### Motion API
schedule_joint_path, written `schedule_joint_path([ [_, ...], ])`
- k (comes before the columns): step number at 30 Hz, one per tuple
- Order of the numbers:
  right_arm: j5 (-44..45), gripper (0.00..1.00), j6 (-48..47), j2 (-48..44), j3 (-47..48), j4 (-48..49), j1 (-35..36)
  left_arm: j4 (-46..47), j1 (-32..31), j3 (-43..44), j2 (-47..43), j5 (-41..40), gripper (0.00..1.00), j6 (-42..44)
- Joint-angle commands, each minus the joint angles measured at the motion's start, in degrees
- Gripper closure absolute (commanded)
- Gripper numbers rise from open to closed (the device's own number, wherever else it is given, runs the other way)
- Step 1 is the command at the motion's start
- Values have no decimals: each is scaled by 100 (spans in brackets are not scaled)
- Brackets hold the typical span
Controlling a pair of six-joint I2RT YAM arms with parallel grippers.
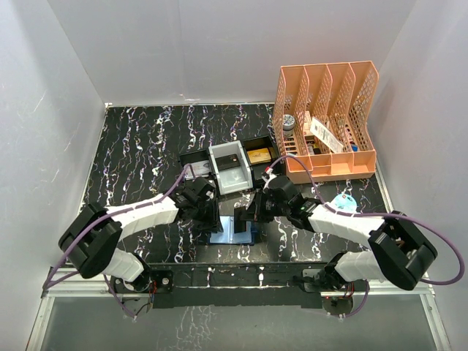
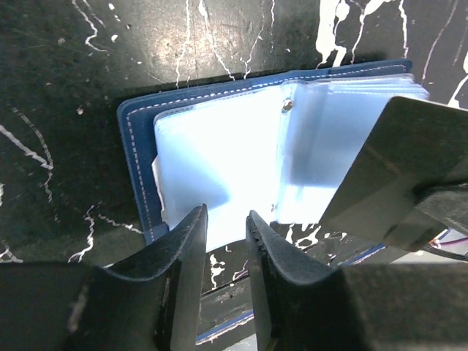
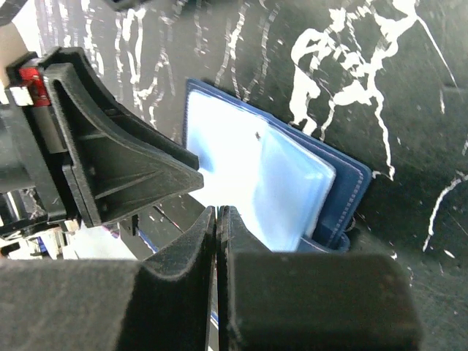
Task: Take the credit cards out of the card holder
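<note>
Lab booth — white enclosure walls [image 1: 219,44]

The right end effector [image 3: 218,213] rises from 6 o'clock, its two dark fingers pressed flat together, with only a thin seam between them. Their tips sit over the near edge of the card holder [image 3: 270,175], which lies open on the black, white-veined bench [image 3: 409,88]. The holder's navy cover, with pale stitching, shows along its 3 to 5 o'clock side. Pale blue clear sleeves [image 3: 292,183] are stacked on top, with a small stud near the fold. From 9 o'clock, the left end effector [image 3: 183,172] pushes a black wedge-shaped finger toward 3 o'clock, its tip over the sleeves.
</note>
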Motion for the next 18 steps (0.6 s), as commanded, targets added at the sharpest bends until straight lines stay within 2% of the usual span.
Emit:
schedule_joint_path([
  [1,62,100,-436,-195,353,294,-14,-386,-28,26,-626,-355,70,-33],
  [5,-237,100,-443,-69,397,521,1,-640,-28,176,-953,-547,58,58],
  [12,-321,100,-678,-159,446,512,67,-1512,-22,643,-1177,-1366,35,521],
  [18,-157,100,-381,73,274,646,277,-2021,70,851,-1338,-2034,14,699],
])
